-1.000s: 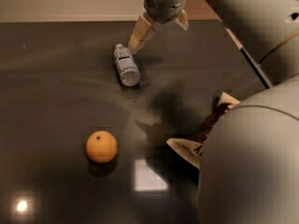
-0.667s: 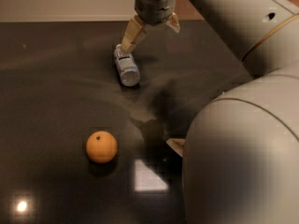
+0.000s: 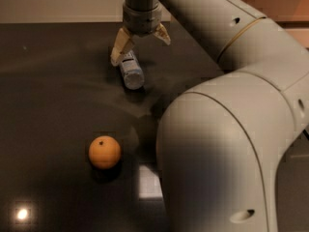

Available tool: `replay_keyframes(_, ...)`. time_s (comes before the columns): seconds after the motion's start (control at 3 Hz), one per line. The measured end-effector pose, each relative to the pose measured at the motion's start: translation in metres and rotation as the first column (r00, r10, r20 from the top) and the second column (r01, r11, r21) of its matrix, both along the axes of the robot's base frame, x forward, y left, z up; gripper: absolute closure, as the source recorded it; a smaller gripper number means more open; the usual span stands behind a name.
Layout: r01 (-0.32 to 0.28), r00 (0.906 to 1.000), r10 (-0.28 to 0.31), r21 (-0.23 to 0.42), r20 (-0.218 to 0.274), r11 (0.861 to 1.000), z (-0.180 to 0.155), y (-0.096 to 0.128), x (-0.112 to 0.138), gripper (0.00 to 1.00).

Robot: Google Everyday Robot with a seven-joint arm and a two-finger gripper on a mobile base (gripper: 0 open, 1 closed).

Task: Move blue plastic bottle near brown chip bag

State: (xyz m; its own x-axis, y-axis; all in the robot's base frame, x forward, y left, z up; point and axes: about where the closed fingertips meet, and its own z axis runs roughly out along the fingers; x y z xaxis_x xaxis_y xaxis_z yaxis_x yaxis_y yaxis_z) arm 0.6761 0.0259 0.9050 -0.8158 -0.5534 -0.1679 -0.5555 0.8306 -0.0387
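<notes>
Currently one blue plastic bottle (image 3: 131, 72) is lying on its side on the dark, glossy table (image 3: 53, 81). One orange (image 3: 104, 152) is sitting well apart from it, nearer the camera. One gripper (image 3: 141, 50) is hanging just over the bottle's far end, its two tan fingers (image 3: 120, 45) spreading wide and gripping nothing. The single thick arm (image 3: 227, 144), smooth and pale grey, is bending across the right side, its wrist pointing down. The bottle is showing clear and cylindrical, the orange round with a dark stem dot.
</notes>
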Motion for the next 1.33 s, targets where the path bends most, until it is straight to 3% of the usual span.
replay_keyframes(0.33, 0.023, 0.9988, -0.024, -0.012, -0.043, 1.000, -0.020, 0.017, 0.001, 0.00)
replay_keyframes(1.0, 0.060, 0.9936, -0.065, -0.053, -0.092, 0.997, -0.048, 0.025, -0.001, 0.00)
replay_keyframes(1.33, 0.061, 0.9924, -0.068, -0.070, -0.102, 0.996, -0.054, 0.027, -0.004, 0.17)
